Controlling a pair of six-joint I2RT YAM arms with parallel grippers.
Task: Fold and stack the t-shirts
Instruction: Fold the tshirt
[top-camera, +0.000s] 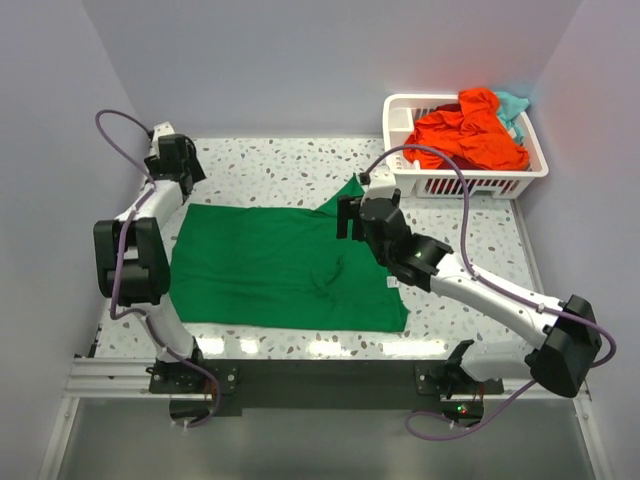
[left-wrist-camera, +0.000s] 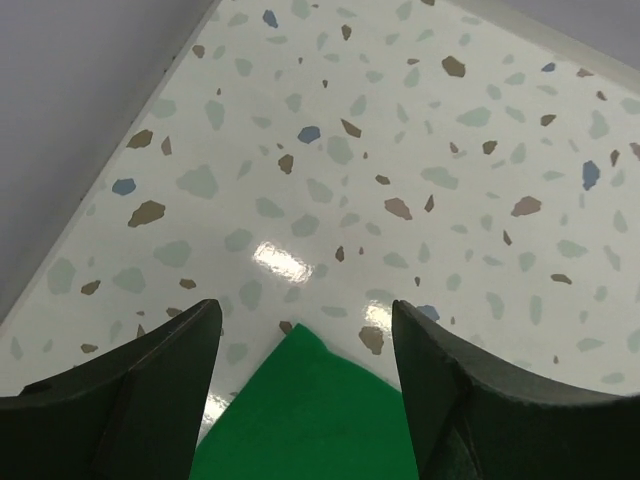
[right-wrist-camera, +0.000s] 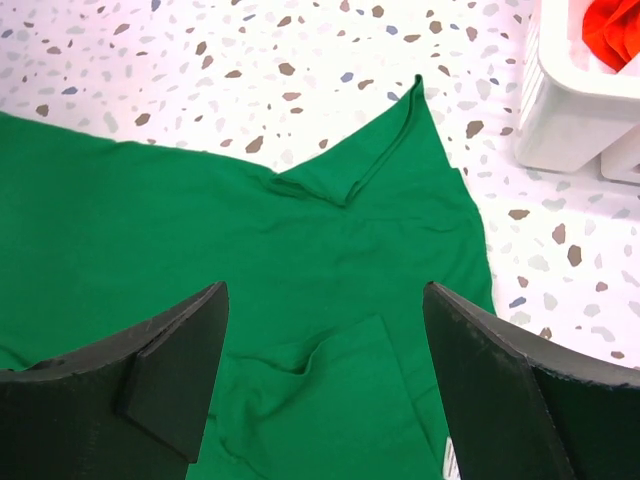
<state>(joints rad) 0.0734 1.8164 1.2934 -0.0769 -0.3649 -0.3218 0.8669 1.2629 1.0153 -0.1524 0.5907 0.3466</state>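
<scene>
Three shirts: one green shirt (top-camera: 270, 268) in the middle, one red shirt (top-camera: 468, 135) and one teal shirt (top-camera: 513, 103) at 1 o'clock. One basket (top-camera: 465, 183). Two arms, the left arm (top-camera: 130, 258) at 9 o'clock and the right arm (top-camera: 492, 287) at 4 o'clock. One table (top-camera: 262, 160)

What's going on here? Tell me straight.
A green shirt lies spread on the table. The left gripper stands open over its far left corner, the right gripper open above its right side; neither holds anything. An orange shirt and a teal shirt lie in the basket at the far right.
</scene>
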